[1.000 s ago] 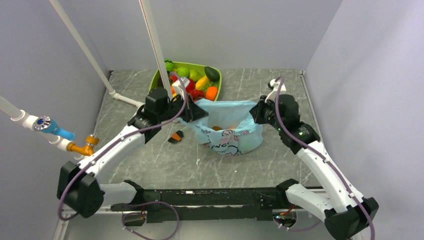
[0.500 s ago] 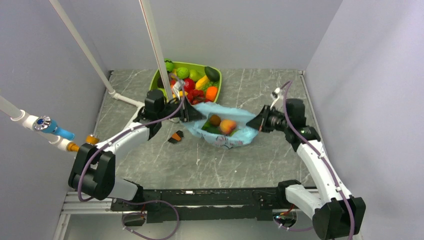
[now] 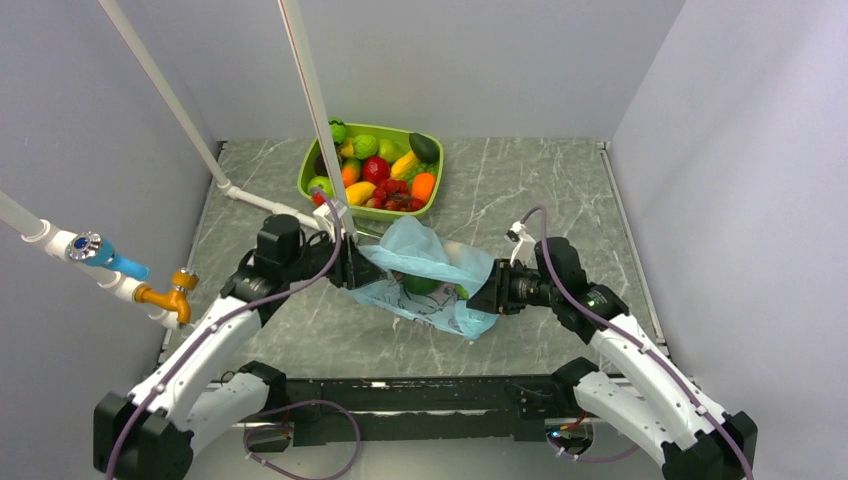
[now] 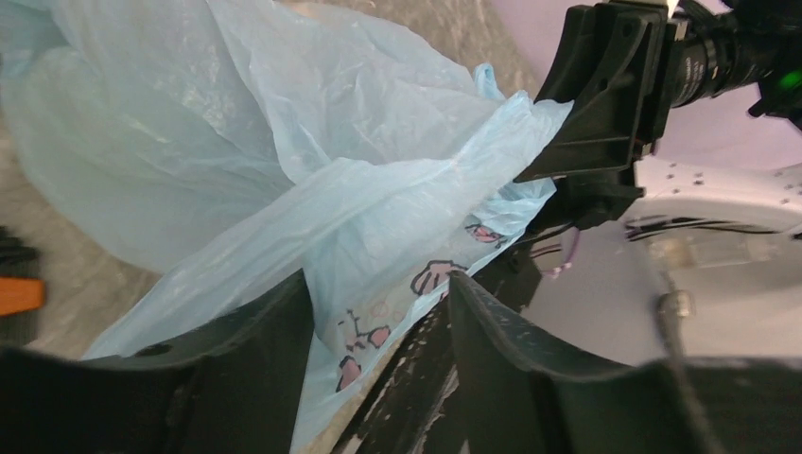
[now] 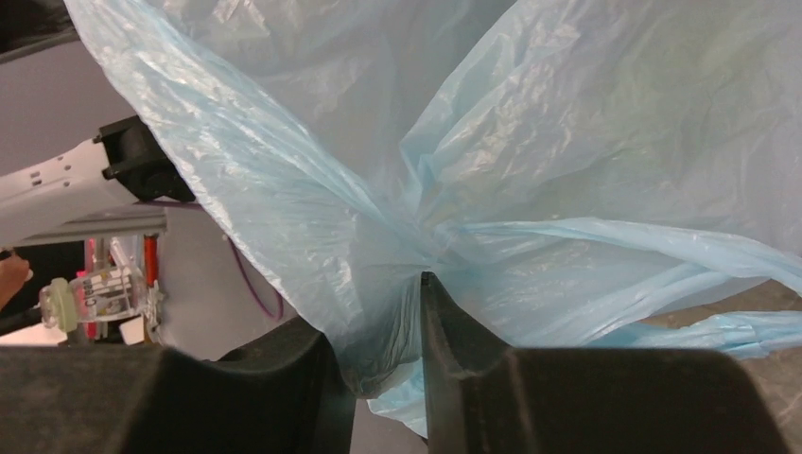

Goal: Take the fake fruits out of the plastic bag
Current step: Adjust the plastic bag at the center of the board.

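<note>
Bag hangs crumpled above the table between the two grippers, just in front of the tray, with a green fruit showing under its fold. The left gripper has its jaws well apart, with loose film hanging through the gap. The right gripper has its jaws close together with a bunch of film wedged between them; whether they pinch it I cannot tell.
</note>
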You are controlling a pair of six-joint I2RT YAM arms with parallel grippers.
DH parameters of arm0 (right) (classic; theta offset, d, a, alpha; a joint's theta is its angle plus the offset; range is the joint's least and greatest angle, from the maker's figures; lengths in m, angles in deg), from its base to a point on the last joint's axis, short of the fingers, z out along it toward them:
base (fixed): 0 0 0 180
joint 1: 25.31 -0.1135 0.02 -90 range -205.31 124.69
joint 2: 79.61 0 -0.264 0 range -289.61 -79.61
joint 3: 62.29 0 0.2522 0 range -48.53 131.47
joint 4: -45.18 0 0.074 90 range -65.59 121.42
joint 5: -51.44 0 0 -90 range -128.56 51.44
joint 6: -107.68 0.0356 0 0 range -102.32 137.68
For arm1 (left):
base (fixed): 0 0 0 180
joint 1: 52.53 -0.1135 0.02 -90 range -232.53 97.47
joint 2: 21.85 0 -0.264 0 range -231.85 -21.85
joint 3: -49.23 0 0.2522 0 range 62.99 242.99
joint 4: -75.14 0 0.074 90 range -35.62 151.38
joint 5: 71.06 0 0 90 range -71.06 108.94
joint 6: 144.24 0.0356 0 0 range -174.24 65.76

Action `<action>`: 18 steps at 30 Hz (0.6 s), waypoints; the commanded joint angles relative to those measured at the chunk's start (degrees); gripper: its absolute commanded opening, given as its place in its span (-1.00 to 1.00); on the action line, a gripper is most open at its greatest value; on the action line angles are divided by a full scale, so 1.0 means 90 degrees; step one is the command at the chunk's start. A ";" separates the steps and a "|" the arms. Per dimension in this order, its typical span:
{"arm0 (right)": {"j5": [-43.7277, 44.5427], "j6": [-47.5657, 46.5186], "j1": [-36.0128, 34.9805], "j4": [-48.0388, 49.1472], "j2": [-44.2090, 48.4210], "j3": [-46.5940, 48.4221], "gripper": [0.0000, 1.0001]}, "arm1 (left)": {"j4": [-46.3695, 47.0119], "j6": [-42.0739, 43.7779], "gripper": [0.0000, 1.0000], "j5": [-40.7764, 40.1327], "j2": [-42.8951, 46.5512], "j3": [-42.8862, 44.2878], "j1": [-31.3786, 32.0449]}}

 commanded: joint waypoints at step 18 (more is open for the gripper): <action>0.2889 0.0513 -0.2339 0.1063 -0.0769 -0.0104 -0.55 | 0.0426 -0.0709 0.67 -0.1782 0.2629 -0.0634 0.2925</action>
